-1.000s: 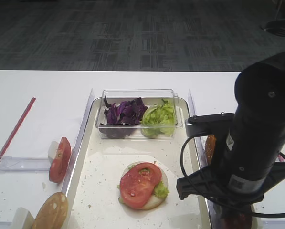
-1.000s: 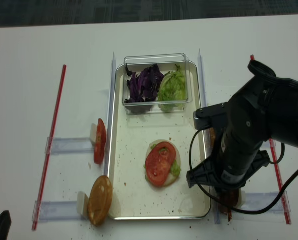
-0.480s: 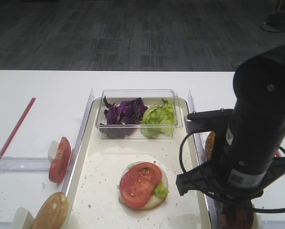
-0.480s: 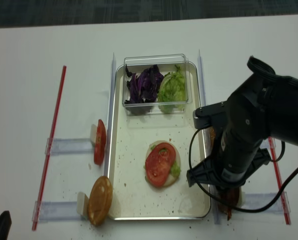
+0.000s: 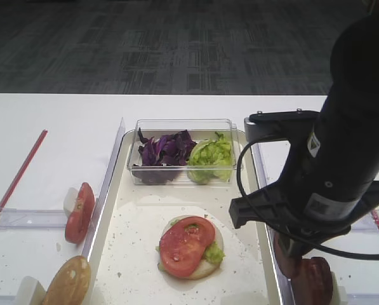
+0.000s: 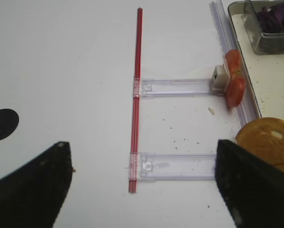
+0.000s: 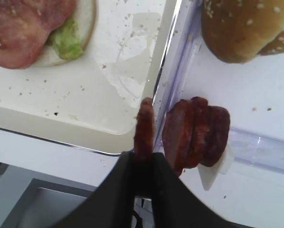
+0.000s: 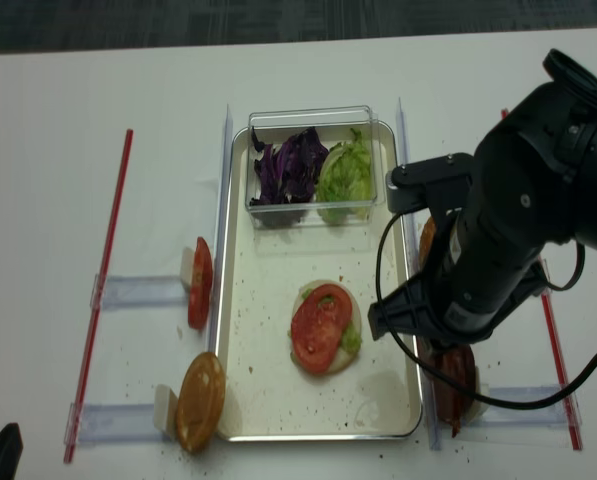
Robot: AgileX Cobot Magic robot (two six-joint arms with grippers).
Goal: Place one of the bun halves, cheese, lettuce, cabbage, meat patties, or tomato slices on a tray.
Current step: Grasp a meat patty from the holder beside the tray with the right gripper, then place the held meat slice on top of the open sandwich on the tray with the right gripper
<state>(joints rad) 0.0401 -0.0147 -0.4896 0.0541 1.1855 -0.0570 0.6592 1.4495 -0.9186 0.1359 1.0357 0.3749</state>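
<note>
One meat patty [image 7: 144, 127] stood edge-on, pinched between the right gripper's [image 7: 142, 164] jaws, over the tray's [image 7: 75, 126] right rim.

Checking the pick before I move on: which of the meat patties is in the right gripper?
The single patty standing on edge between the right gripper's closed fingers, over the tray rim. The other patties sit stacked against the white block outside the tray, ungripped.

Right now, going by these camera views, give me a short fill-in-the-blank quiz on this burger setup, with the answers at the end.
1. The right gripper is shut on a meat ____.
2. In the clear tub, the lettuce lies beside the purple ____.
3. On the tray, the stack's top layer is a ____ slice.
4. The held disc hangs over the tray's ____ rim.

Missing words: patty; cabbage; tomato; right
</note>
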